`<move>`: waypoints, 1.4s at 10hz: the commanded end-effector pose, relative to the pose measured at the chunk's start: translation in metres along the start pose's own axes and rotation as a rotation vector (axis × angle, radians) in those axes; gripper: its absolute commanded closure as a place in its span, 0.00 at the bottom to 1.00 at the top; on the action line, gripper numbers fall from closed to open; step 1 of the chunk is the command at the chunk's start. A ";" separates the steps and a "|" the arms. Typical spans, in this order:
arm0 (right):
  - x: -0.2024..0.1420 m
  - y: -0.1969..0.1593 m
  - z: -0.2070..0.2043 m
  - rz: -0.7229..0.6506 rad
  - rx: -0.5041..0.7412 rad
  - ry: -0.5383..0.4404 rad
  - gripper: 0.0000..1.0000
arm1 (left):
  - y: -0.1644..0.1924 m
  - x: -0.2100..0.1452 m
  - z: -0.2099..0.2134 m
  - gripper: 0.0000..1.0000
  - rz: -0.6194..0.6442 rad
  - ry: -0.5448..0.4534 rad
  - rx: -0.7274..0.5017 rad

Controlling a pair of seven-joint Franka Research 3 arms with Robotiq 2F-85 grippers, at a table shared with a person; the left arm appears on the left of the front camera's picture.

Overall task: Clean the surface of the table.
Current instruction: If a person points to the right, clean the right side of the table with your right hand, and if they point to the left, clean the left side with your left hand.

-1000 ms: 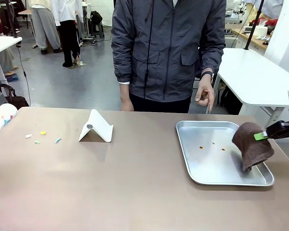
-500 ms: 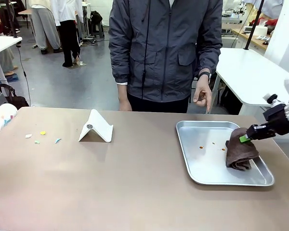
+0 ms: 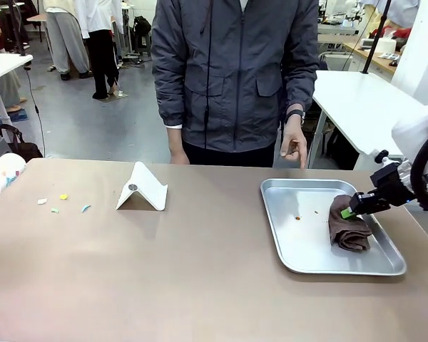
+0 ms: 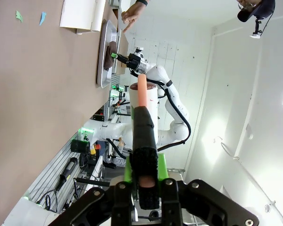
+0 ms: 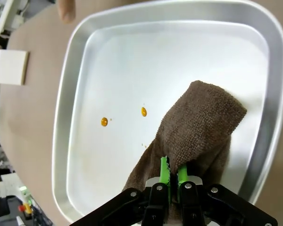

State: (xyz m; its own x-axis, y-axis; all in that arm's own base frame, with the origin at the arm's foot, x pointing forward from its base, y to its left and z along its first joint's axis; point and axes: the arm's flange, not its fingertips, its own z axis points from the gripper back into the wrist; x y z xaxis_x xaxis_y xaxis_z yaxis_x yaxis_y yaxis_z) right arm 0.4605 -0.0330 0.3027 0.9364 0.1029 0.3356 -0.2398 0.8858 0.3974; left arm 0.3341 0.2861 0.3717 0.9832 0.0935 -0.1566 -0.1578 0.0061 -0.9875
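The near side of the tan bench (image 3: 200, 285) looks bare. The left gripper (image 4: 145, 188) is clenched on a black, orange-tipped tool (image 4: 142, 127). Coloured scraps (image 3: 63, 197) lie uncleared at the bench's left. Farther right, the right gripper (image 3: 349, 211) pinches a brown cloth (image 3: 348, 231) onto the steel tray (image 3: 303, 242). The cleaning looks barely begun.

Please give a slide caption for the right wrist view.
Right claw grips a brown cloth in a metal tray with orange drops.

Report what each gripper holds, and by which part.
The right gripper pinches the brown cloth by a bunched edge, in the tray. The left gripper clamps a black, orange-tipped tool near its lower end.
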 end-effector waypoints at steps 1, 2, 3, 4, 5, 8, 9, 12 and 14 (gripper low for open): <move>0.005 0.008 -0.016 -0.001 -0.047 0.006 0.93 | -0.004 -0.001 0.003 1.00 -0.020 -0.008 -0.017; 0.005 0.011 -0.023 0.004 -0.045 0.020 0.93 | -0.004 -0.001 0.003 1.00 -0.020 -0.008 -0.017; 0.006 0.012 -0.027 0.002 -0.050 0.019 0.93 | -0.004 -0.001 0.003 1.00 -0.020 -0.008 -0.017; 0.009 0.015 -0.031 0.004 -0.037 0.012 0.93 | -0.004 -0.001 0.003 1.00 -0.020 -0.008 -0.017; 0.012 0.018 -0.033 0.005 -0.027 -0.005 0.93 | -0.004 -0.001 0.003 1.00 -0.020 -0.008 -0.017; 0.021 0.027 -0.048 0.011 0.036 -0.037 0.93 | -0.004 -0.001 0.003 1.00 -0.020 -0.008 -0.017; 0.023 0.029 -0.054 0.019 0.050 -0.039 0.93 | -0.004 -0.001 0.003 1.00 -0.020 -0.008 -0.017; 0.029 0.042 -0.075 0.054 0.119 -0.037 0.93 | -0.004 -0.001 0.003 1.00 -0.020 -0.008 -0.017; 0.029 0.056 -0.087 0.065 0.157 -0.022 0.93 | -0.004 -0.001 0.003 1.00 -0.020 -0.008 -0.017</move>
State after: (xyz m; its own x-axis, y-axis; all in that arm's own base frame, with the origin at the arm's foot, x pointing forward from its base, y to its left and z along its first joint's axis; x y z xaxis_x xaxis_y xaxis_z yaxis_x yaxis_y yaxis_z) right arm 0.4976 0.0426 0.2835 0.9152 0.1244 0.3834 -0.3099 0.8254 0.4718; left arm 0.3343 0.2859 0.3717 0.9833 0.0931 -0.1565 -0.1577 0.0064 -0.9875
